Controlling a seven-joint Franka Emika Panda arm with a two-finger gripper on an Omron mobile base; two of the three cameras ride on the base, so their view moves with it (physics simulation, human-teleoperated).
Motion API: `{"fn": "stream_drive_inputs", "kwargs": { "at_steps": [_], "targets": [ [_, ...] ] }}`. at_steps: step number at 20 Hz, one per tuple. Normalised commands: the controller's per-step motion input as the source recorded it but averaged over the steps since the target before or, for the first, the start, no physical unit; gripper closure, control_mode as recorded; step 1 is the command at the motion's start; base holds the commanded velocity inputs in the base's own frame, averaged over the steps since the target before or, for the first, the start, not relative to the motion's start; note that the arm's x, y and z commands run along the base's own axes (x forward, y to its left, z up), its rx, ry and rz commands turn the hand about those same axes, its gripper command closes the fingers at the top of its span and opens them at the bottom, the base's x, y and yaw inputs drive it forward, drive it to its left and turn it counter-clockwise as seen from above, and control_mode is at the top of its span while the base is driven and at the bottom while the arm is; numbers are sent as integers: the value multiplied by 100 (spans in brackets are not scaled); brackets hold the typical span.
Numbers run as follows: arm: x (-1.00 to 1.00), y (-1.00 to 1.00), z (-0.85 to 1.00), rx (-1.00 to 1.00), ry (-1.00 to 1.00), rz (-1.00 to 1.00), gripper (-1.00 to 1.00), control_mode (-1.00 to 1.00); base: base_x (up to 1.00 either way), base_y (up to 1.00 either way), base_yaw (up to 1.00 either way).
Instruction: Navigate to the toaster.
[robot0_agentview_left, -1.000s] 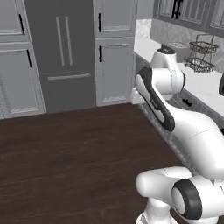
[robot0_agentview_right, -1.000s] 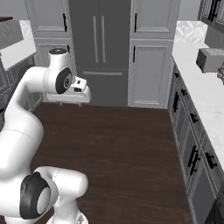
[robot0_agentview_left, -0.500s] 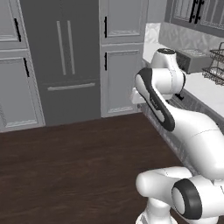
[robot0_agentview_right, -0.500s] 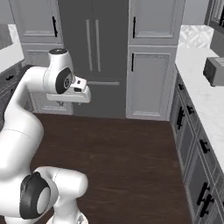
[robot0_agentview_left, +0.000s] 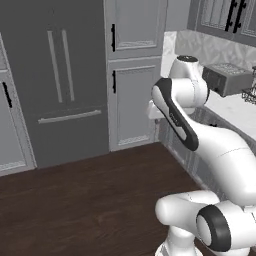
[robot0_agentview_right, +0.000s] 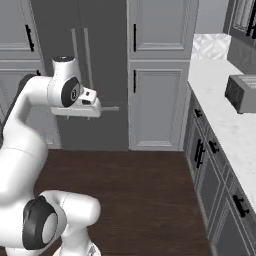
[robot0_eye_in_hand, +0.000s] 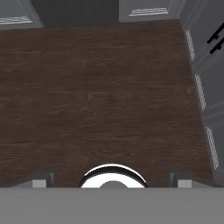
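Note:
The toaster, a boxy grey metal box with slots on top, stands on the white counter along the right wall; it sits at the right edge behind my arm as toaster. My gripper hangs folded in front of my arm, well left of the counter, pointing down at the dark wood floor. Its fingertips stand far apart with nothing between them, so it is open. From the right base the hand shows as a white block, gripper.
A dark double-door fridge fills the wall ahead, with grey tall cabinets beside it. Lower cabinets with black handles run under the counter. A wire rack stands past the toaster. Open floor lies ahead.
The whole scene has slid left and grown in both base views, so the base has moved and turned toward the right counter. The toaster now looks larger and nearer. The arm keeps its pose.

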Motion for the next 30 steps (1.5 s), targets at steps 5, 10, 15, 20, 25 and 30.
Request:
{"fn": "stream_drive_inputs", "kwargs": {
  "at_steps": [5, 10, 15, 20, 25, 30],
  "targets": [
    [0, 0, 0, 0, 0, 0, -100, 100, 88, -5, -49],
    [0, 0, 0, 0, 0, 0, -100, 100, 74, 0, -63],
    [0, 0, 0, 0, 0, 0, -100, 100, 57, 7, -64],
    [0, 0, 0, 0, 0, 0, -100, 100, 56, 34, -60],
    [0, 0, 0, 0, 0, 0, -100, 100, 66, 45, -54],
    [0, 0, 0, 0, 0, 0, -100, 100, 57, 56, -47]
  ]
}}
